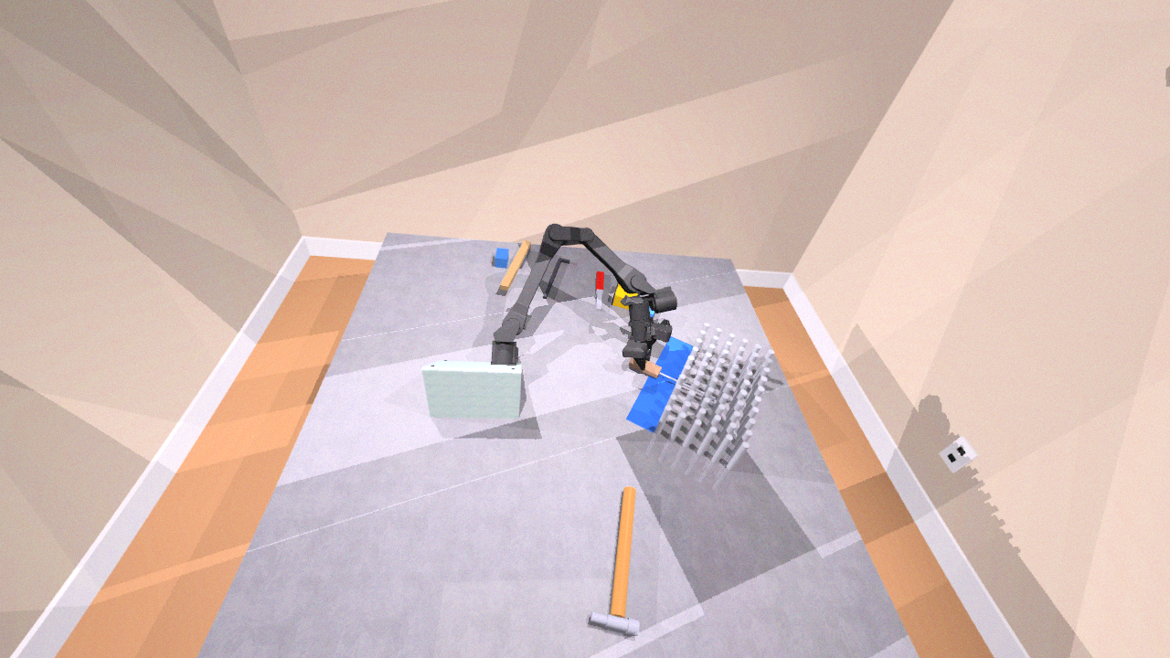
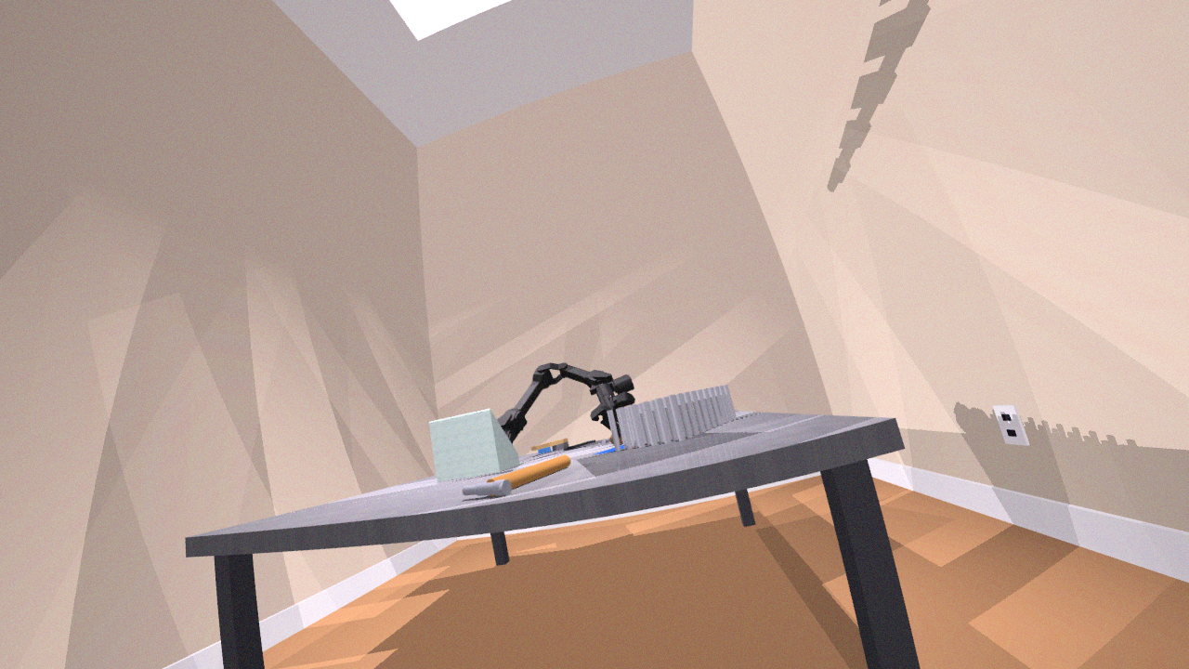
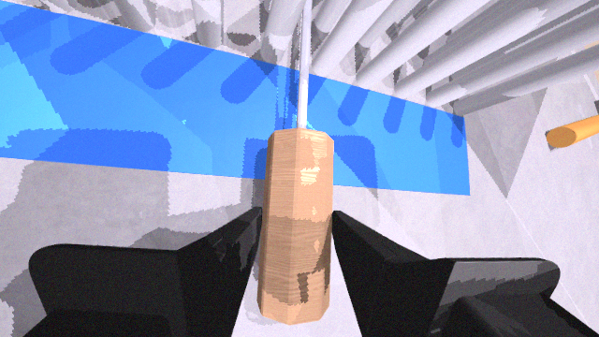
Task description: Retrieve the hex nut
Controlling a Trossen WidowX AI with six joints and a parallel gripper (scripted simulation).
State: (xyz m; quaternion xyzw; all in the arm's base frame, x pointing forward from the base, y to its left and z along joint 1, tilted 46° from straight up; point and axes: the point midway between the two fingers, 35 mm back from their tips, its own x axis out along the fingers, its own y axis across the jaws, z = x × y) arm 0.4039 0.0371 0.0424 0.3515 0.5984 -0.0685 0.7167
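dense spacers (image 1: 719,400) (image 2: 677,418) (image 3: 421,42) blocking, open space above blue strip (image 1: 647,407) (image 2: 610,450) (image 3: 416,154)

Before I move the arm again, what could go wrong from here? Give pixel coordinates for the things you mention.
The thin metal shaft (image 3: 304,89) of the wooden-handled tool (image 1: 648,368) (image 3: 298,225) runs in among the upright grey metal spacers (image 1: 719,400) (image 2: 674,418) (image 3: 416,70), so a sideways swing could knock one over.

The black gripper (image 3: 297,216) pinches only the handle's sides, so the tool might twist if its tip snags.

No view shows the nut, so a pull may miss it.

workshop-like room — bare beige walls, wood-plank floor, grey desk (image 1: 367,524) (image 2: 540,507) bearing an orange-handled hammer (image 1: 623,556) (image 2: 531,473), metal spacers (image 1: 719,400) (image 2: 677,417) (image 3: 374,51) and a robot arm (image 1: 600,253) (image 2: 531,399)
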